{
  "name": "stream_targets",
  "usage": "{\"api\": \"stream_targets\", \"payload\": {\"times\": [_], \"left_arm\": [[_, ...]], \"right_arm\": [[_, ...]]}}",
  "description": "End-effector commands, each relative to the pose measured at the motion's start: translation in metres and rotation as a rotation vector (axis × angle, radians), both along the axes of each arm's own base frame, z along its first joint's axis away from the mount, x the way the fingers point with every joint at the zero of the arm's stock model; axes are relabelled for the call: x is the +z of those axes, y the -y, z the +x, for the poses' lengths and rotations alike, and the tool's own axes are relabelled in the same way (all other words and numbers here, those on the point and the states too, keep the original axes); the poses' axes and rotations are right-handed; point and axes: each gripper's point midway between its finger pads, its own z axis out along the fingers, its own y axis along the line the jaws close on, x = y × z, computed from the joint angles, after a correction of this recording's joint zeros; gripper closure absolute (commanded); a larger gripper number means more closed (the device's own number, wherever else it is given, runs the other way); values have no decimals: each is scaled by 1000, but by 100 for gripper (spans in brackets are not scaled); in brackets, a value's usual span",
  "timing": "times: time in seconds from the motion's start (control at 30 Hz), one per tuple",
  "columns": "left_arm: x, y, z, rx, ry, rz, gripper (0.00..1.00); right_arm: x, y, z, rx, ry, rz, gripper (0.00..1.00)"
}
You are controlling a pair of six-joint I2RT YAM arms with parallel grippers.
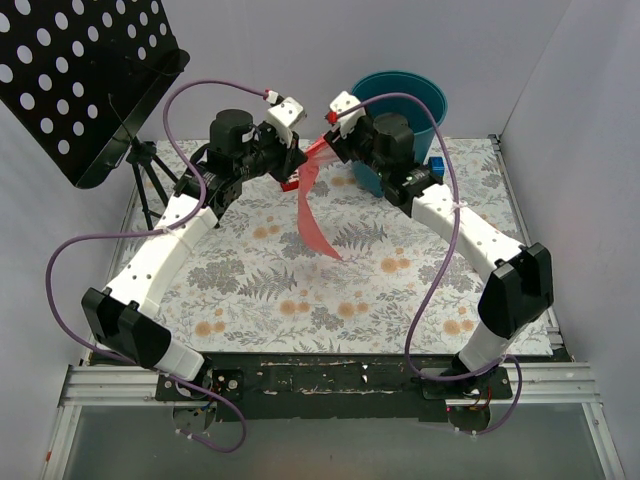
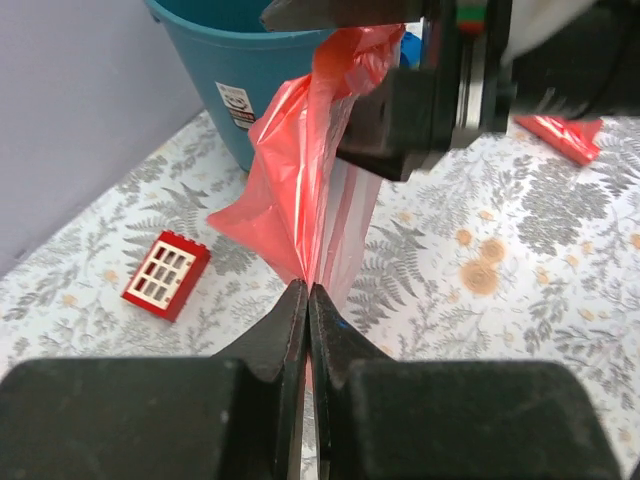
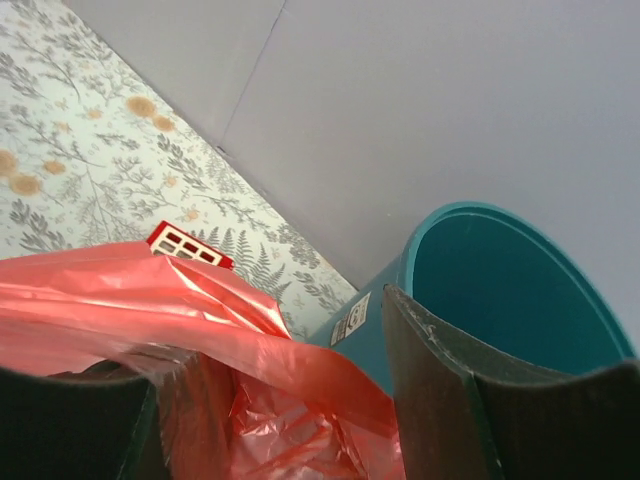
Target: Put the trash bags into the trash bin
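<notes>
Near edge: bare aluminium rail, both arm bases bolted on. Beyond it the tabletop is covered with a flat matte printed cloth, grey ferns and orange flowers on pale ground. Plain white walls box it in on three sides.

Left hand: black fingers fully closed, pinching the thin translucent red-pink plastic trash bag at a gathered fold. The film is glossy and creased, and fans out upward from the pinch. Seen from above, a long loose tail hangs below this hand toward the cloth; can't tell if it touches.

Right hand: directly facing the left hand, close, both raised above the tabletop. Its jaws stand wide apart. The bag's upper end is bunched loosely between them, puffy and not squeezed flat, lying against the inner faces of the fingers.

Small rigid red block with a white grid face: lies flat on the cloth, left of and beyond the left hand, apart from the bag.

Round teal-blue plastic trash bin: upright just behind the right hand at the far edge of the tabletop. Smooth tapered wall, rolled rim, white label on the side, open top. The bag is outside the bin, in the air in front of it.

Far left of the left hand: black perforated metal sheet-music stand on a thin tripod, against the wall.
</notes>
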Motion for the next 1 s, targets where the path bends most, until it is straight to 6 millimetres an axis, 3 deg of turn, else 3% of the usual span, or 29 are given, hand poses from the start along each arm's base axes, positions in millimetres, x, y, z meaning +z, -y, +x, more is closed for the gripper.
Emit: {"api": "stream_targets", "payload": {"times": [0.0, 0.27, 0.37, 0.5, 0.6, 0.73, 0.83, 0.9, 0.97], "left_arm": [[35, -23, -8, 49, 136, 7, 100], [27, -46, 4, 166, 158, 45, 100], [27, -52, 11, 204, 167, 35, 100], [32, -42, 14, 162, 181, 2, 100], [45, -39, 17, 155, 238, -37, 100], [63, -33, 17, 119, 343, -70, 100], [73, -22, 12, 57, 367, -115, 100], [72, -11, 8, -7, 350, -137, 100], [71, -3, 4, -52, 322, -161, 100]], "right_arm": [[25, 50, 33, -105, -25, 129, 39], [18, 82, 27, -160, -34, 111, 38], [13, 59, -3, 43, -88, 102, 43], [-7, 28, -57, 287, -207, 87, 42], [-27, 23, -76, 298, -239, 48, 40], [-51, 25, -92, 328, -292, 25, 53], [-56, 21, -102, 360, -312, 30, 60], [-54, 16, -109, 386, -320, 39, 57], [-45, 14, -108, 359, -291, 44, 46]]}}
